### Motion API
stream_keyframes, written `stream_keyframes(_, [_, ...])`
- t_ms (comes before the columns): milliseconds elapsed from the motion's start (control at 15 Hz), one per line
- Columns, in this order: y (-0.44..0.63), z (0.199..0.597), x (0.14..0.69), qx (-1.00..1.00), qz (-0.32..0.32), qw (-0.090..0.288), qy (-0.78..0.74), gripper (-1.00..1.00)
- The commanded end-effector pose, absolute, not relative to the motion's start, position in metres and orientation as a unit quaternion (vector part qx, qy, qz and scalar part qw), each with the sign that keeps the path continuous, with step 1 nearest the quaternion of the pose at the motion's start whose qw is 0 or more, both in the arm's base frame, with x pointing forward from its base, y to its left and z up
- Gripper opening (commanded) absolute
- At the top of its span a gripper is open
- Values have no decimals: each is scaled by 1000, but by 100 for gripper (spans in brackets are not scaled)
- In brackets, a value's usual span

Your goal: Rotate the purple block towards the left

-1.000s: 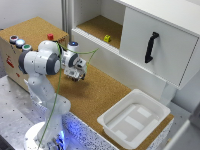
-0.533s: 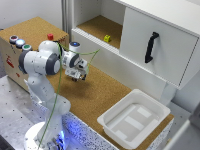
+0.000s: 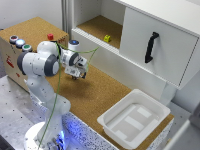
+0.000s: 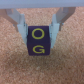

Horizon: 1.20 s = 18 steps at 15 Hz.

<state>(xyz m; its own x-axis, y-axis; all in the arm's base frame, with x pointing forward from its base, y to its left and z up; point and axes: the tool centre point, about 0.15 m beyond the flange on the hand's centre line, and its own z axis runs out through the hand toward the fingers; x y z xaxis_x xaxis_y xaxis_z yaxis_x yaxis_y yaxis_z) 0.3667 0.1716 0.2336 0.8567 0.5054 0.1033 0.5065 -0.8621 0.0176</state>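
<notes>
- Your gripper is clenched on the purple block: in the wrist view a finger sits flush on each side, at the block's 9 and 3 o'clock faces.
- The block sits low over the cork table, near the white cabinet; whether it touches the cork, you cannot tell.
- Keep the grip firm and centred so the block does not slip.
- Turn the wrist slowly leftward about the vertical, without dragging sideways.
- Watch the yellow letters as your turn reference.

A rough, matt cork surface is seen under everything. The purple block is shown smooth, with yellow letters printed on it. The white tray looks like smooth plastic, and the cabinet door matt white.
</notes>
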Motion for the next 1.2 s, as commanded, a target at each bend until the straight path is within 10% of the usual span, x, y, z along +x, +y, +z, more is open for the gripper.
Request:
stream_keyframes(0, [181,252,383,-927,3,-41,-373,-100])
stream_keyframes(1133, [151,233,341,-657,-9,2,-754,-100])
